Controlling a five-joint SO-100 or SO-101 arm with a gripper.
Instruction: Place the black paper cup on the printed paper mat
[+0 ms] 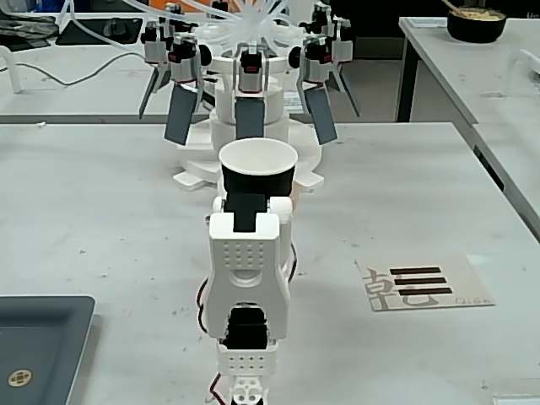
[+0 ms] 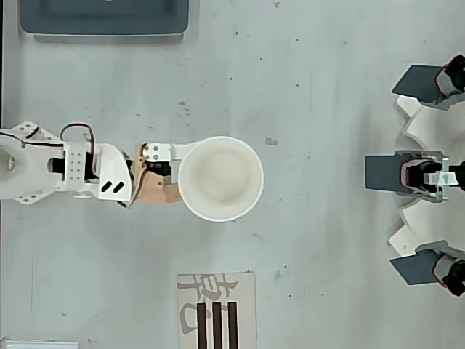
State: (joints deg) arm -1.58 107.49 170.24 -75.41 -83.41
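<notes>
The black paper cup (image 1: 258,179) stands upright at the tip of my arm, black outside with a white rim. From above only its white inside (image 2: 220,178) shows. My gripper (image 1: 251,202) is shut around the cup, and the cup hides the fingertips in both views. In the overhead view the cup looks large, as if held up off the table. The printed paper mat (image 1: 426,283) lies flat on the table to the right of the arm in the fixed view. Seen from overhead, the mat (image 2: 216,311) lies below the cup, apart from it.
A dark grey tray (image 1: 38,346) sits at the front left corner in the fixed view, and its edge (image 2: 102,18) shows at the top of the overhead view. A white fixture with several grey paddles (image 1: 253,126) stands just behind the cup. A dark bowl (image 1: 477,21) rests on another table.
</notes>
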